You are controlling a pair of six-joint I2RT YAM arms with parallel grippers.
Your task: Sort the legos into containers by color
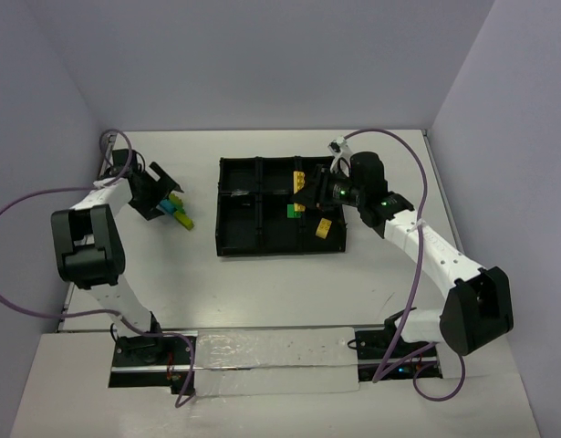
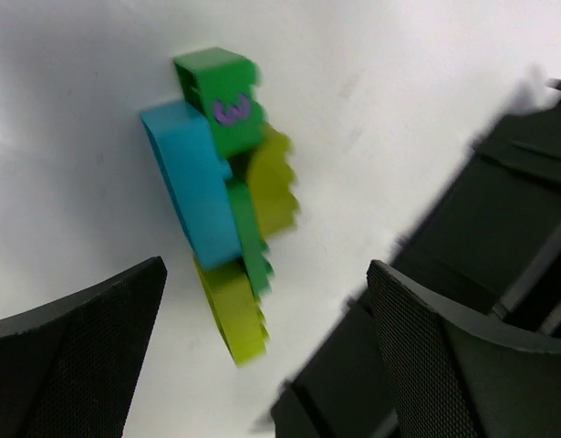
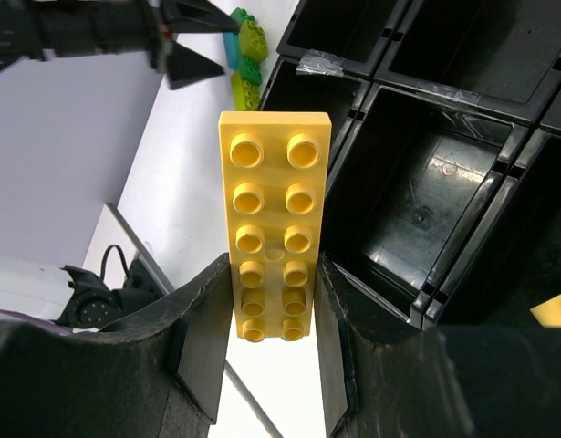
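**While one plate sits clamped, a mixed cluster lies loose**

Where the right jaws close, they pinch a yellow plate [image 3: 273, 219] by its long edges near one end. It is flat, smooth plastic, two studs wide and six long, with the round studs facing the wrist camera. Its long axis runs crosswise to the way the jaws point, and the free end points over the tray towards the far side of the tabletop [image 1: 262, 292]. Below and to the right of it lies the black tray [image 3: 353, 78], made of glossy, hard plastic with thin dividing walls. Its compartments are rectangular, in two rows of three. From above, a green brick [image 1: 291, 211] sits in the near row's middle compartment, at its far right corner. A yellow brick [image 1: 324, 228] lies in the near right compartment.

The left jaws stand wide apart and hold nothing. Their black fingers [image 2: 79, 365] show a fine, grid-like texture. Ahead of the gap between them, the lego cluster [image 2: 225, 201] rests on the matte white tabletop, touching neither finger. It joins a green brick marked with a purple figure, a smooth teal piece with square ends, and lime-yellow toothed pieces. The cluster's long axis runs away from the jaws, slightly tilted. From above, the cluster lies left of the tray, well apart from it.
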